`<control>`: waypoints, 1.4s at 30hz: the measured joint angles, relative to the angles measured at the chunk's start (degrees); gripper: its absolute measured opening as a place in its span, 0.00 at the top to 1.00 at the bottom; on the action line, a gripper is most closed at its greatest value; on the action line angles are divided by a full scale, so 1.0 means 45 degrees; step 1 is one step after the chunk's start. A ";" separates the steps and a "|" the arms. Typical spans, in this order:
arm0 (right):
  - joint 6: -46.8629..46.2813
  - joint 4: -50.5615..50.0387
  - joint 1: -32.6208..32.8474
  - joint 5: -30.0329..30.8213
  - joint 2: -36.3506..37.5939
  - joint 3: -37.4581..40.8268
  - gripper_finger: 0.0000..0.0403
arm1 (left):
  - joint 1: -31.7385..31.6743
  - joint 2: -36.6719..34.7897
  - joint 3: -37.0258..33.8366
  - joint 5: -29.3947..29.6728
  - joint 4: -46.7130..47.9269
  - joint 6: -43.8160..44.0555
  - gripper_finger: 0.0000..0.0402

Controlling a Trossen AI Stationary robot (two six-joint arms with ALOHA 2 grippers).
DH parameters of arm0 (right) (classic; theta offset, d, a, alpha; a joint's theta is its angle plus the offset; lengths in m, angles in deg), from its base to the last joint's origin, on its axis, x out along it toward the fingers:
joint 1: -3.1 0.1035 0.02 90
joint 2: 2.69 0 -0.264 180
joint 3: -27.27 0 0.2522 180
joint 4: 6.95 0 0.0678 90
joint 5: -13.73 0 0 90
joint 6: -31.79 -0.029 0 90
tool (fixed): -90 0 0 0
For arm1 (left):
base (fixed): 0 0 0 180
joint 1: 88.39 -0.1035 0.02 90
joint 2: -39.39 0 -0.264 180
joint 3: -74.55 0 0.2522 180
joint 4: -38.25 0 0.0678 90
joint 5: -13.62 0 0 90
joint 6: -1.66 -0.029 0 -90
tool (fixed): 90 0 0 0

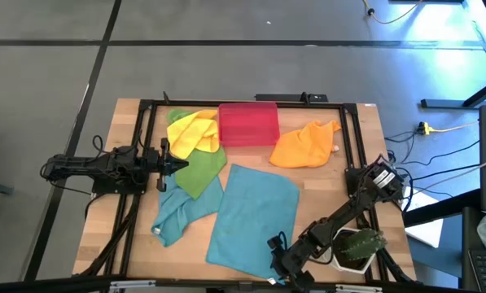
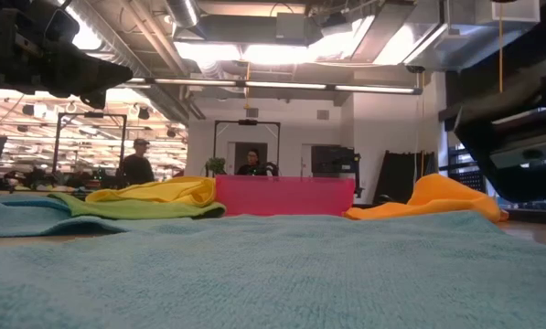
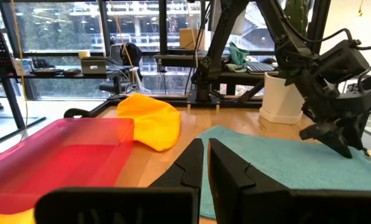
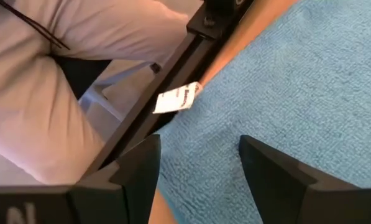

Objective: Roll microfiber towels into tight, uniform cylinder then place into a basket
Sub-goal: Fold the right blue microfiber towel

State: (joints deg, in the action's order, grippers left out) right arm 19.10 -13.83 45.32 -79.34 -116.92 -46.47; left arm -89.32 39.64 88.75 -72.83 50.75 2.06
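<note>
A teal-blue towel [image 1: 255, 213] lies spread flat at the table's middle and near side. It also shows in the right wrist view [image 4: 309, 87]. A second teal towel [image 1: 176, 216] lies crumpled to its left. Green [image 1: 200, 169], yellow [image 1: 192, 130] and orange [image 1: 305, 144] towels lie around the red-pink basket [image 1: 248, 124] at the far side. My right gripper [image 1: 277, 244] is open just above the flat towel's near edge, by its white label [image 4: 178, 98]. My left gripper [image 1: 181, 163] is shut and empty, held over the green towel.
A white plant pot [image 1: 358, 248] stands at the near right corner, under my right arm. A black frame [image 1: 145, 130] runs round the table. A person in light clothes [image 4: 42, 93] sits just beyond the near edge. Other people show far back [image 2: 137, 164].
</note>
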 joint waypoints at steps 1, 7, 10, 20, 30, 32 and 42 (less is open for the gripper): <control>0.0154 -0.0151 0.0000 0.0048 0.0004 -0.0022 0.47 | -0.0005 0.0000 -0.0001 0.0000 0.0000 0.0000 0.97; 0.0457 -0.1072 -0.0015 0.0578 0.0049 -0.0049 0.60 | 0.0000 0.0000 -0.0004 0.0000 0.0000 0.0005 0.97; 0.0632 -0.1178 -0.0024 0.0613 0.0046 -0.0046 0.69 | -0.0005 0.0000 -0.0004 0.0000 0.0000 0.0005 0.97; 0.0910 -0.1359 -0.0778 -0.0823 0.0303 0.0031 0.98 | -0.0001 0.0000 -0.0004 0.0000 0.0000 0.0003 0.97; 0.1188 -0.1373 -0.1490 -0.0907 0.1436 0.0235 0.99 | 0.0000 0.0000 -0.0003 -0.0048 -0.0575 0.3115 0.97; 0.1151 -0.1344 -0.1600 -0.0722 0.1681 0.0358 0.99 | 0.0000 0.0000 -0.0003 0.0163 -0.1142 0.4500 0.97; 0.0491 -0.0969 -0.2032 0.0626 0.3424 0.1604 1.00 | 0.0000 0.0001 -0.0003 0.0605 -0.2608 0.5092 0.97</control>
State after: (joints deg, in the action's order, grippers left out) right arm 21.31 -18.19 36.17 -76.53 -101.51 -39.25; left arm -89.32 39.65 88.74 -70.11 39.02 24.97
